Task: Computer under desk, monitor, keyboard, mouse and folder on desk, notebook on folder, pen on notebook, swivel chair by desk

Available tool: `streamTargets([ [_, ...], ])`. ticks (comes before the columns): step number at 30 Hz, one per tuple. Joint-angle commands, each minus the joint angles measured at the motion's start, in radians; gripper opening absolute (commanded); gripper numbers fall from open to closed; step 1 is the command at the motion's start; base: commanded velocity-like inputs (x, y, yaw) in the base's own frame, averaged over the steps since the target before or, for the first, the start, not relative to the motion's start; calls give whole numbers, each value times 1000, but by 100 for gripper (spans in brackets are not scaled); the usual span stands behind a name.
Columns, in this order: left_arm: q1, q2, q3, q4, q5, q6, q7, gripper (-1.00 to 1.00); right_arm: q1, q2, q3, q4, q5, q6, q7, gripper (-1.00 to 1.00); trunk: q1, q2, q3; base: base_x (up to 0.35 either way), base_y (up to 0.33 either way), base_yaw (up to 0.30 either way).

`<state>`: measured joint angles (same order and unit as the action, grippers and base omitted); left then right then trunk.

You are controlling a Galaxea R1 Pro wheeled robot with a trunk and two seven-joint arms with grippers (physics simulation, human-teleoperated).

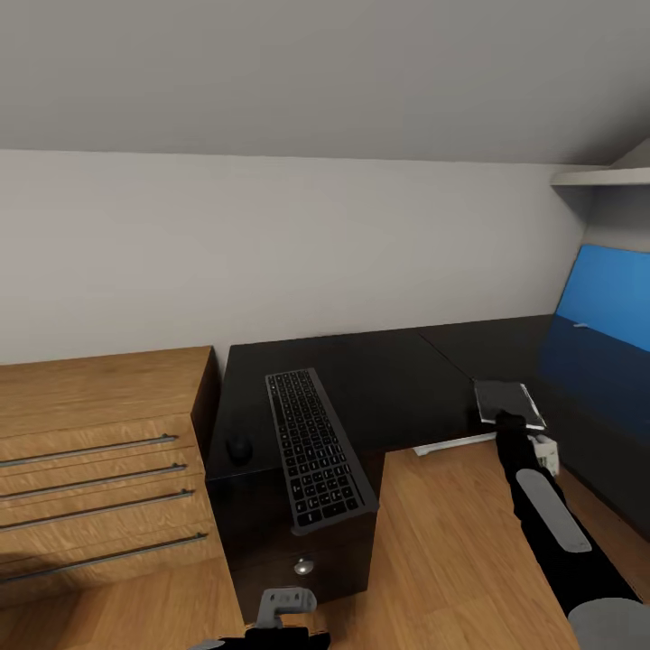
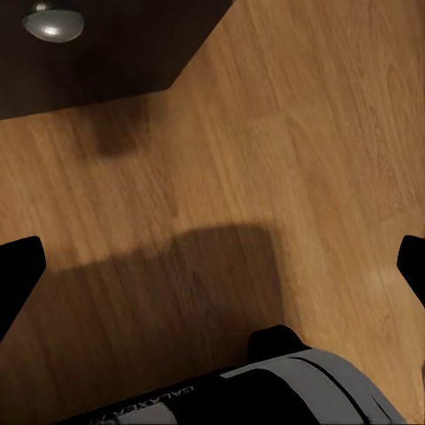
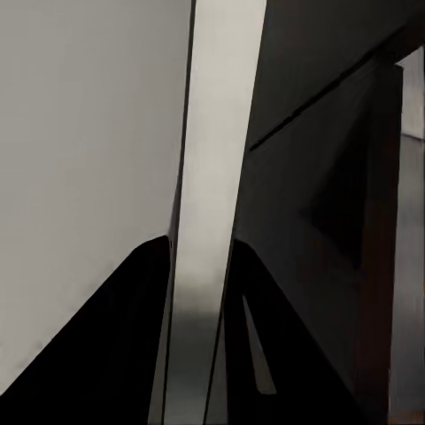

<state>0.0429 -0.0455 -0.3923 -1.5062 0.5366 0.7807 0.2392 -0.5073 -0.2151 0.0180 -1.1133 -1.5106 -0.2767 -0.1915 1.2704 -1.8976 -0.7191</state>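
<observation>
My left tool hangs low over the wooden floor just in front of the drawer unit, its fingers spread wide with nothing between them. Above it the keyboard lies on the worktop, its near end overhanging the front edge, with the mouse beside it toward the left edge. My right tool is closed on the near edge of the notebook, which it holds close over the worktop's inner corner; the wrist view shows its pale edge pinched between the fingers. I judge it light, stiff and slick-covered, so an edge pinch could let it pivot, and it should be set down flat. The glossy black top looks slippery. A wooden dresser stands left, a bright blue panel far right, a plain wall behind.
</observation>
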Motion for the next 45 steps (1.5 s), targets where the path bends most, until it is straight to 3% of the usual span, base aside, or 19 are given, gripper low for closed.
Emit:
streamTargets([
  [1,0,0,-5,2,9,2,10,100,-1,4,7,-2,-5,0,0,-100,0,0,-1,0,0,0],
  [8,0,2,-29,20,4,0,12,100,0,47,21,-12,-5,42,1,-100,0,0,-1,0,-7,0],
  [21,0,3,-33,33,-1,-14,17,100,0,55,24,-14,-7,141,3,-100,0,0,8,-41,-207,46],
  [29,0,3,-33,35,-24,-15,17,100,0,58,26,-13,-9,225,3,-100,0,0,12,-5,-37,139],
  [35,0,3,-33,35,-27,-15,17,100,0,77,25,-13,-10,293,4,-100,0,0,12,-1,-4,120],
  [45,0,3,-32,35,-26,-15,17,100,0,86,26,-13,-11,314,4,-100,0,0,12,-132,0,68],
])
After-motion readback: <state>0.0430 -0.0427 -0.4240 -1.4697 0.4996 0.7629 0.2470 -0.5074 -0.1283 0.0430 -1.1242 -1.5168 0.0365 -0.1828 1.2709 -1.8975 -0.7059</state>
